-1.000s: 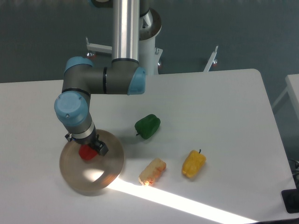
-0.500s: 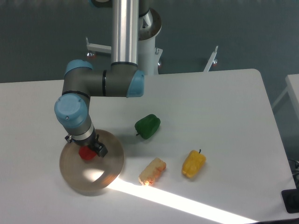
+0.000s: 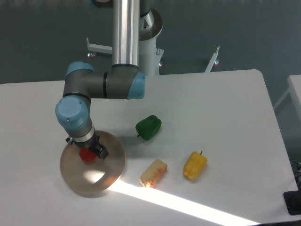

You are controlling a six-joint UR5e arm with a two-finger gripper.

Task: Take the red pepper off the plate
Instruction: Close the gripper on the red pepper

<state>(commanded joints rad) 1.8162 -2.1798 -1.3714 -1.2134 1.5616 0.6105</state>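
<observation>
- Arm (image 3: 101, 84) is reaching down over the upper-left part of the plate (image 3: 109, 168), wrist pointing straight down.
- Claw (image 3: 89, 151) is mostly hiding under the wrist housing; only dark finger pieces are showing at its left and right sides.
- Red pepper (image 3: 87, 155) is sitting right at the claw, partly covered by it, over the plate's upper-left area.
- Claw is spread, not pinching the red pepper.
- Red pepper is resting on the plate, not lifted off it.
- Plate is lying flat on the tabletop (image 3: 211, 103), extending below and to the right of the claw.
- Green pepper (image 3: 148, 127) is lying to the right of the claw and a bit farther back, off the plate.
- Pale orange-tinged food piece (image 3: 153, 172) is lying to the lower right of the claw, near the plate's right rim but apart from it.
- Yellow pepper (image 3: 194, 165) is lying farther right again, beside that piece, well apart from the claw.
- A sunlit band is crossing the tabletop diagonally below the claw, clipping the plate's lower edge.
</observation>
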